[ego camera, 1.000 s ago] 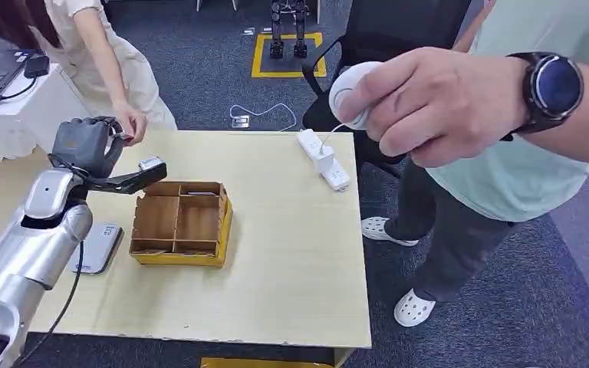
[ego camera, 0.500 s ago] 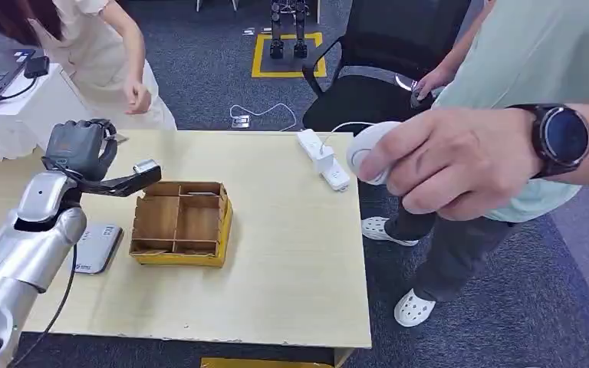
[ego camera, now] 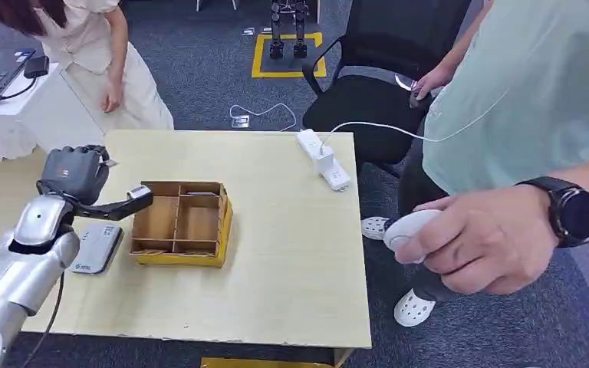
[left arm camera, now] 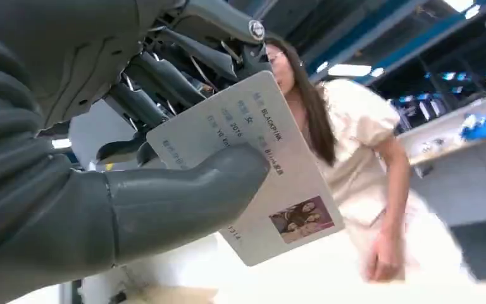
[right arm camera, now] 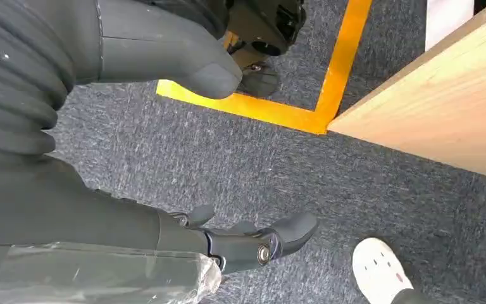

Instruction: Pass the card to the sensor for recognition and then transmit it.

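The left hand (ego camera: 73, 175), pinching the card (left arm camera: 262, 177) between thumb and fingers (left arm camera: 158, 76), has drawn back and lowered toward the sensor (ego camera: 96, 247), while the person's hand (ego camera: 111, 97) once at its fingertips has pulled away and the nearer person's hand (ego camera: 483, 241) dropped.

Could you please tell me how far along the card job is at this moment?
Done: the left hand already holds the white printed photo card, pinched under its thumb. In hand: it hovers above the table near the grey flat card sensor, beside the brown wooden divided box. Left: presenting the card to the sensor, then passing it on. The right hand hangs by the floor, holding nothing.
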`<state>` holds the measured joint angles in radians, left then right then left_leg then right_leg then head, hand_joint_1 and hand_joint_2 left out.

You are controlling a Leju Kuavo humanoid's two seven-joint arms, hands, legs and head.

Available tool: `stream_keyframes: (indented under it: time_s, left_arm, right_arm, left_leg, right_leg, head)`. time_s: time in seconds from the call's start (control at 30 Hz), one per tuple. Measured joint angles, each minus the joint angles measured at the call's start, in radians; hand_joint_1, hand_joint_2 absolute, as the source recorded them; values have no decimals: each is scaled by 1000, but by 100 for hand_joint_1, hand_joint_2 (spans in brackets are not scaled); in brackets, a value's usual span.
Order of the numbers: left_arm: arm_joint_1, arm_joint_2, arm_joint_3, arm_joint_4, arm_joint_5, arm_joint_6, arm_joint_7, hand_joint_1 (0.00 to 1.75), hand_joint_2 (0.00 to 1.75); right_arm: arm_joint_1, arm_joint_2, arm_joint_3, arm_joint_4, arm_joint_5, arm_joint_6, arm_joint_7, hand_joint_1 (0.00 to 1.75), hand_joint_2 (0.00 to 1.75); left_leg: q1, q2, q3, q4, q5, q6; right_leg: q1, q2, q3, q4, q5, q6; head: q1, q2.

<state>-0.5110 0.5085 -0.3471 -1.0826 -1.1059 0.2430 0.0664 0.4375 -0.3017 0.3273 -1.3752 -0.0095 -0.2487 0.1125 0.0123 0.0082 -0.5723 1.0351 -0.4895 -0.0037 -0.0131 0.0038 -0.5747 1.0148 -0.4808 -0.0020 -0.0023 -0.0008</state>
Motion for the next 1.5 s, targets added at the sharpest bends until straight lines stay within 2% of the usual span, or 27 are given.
stream_keyframes:
  time_s: [0.33,0.77,1.1,1.5]
  left_arm:
    - [118,2,44,-10,-35,31,44,175,175]
    - [226,-24,107,-25,-181,40,124,175,175]
    - [273,-48,140,-25,-254,0,143,175,175]
    - [282,-60,151,-25,-264,-54,142,175,175]
  right_arm:
    - [2,0,2,0,1,-10,9,0,175]
    - [7,0,3,-6,9,-13,13,0,175]
    - [10,0,1,-14,21,-6,25,0,175]
    - [15,0,-14,-31,43,11,24,0,175]
  left_leg:
    - [0,0,0,0,0,0]
    - [0,0,0,0,0,0]
    - [0,0,0,0,0,0]
    - [0,-1,1,0,0,0]
  right_leg:
    - [0,0,0,0,0,0]
    - [0,0,0,0,0,0]
    - [0,0,0,0,0,0]
    - [0,-1,1,0,0,0]
  head:
    - [0,0]
    - [0,0]
    - [0,0]
    - [0,0]
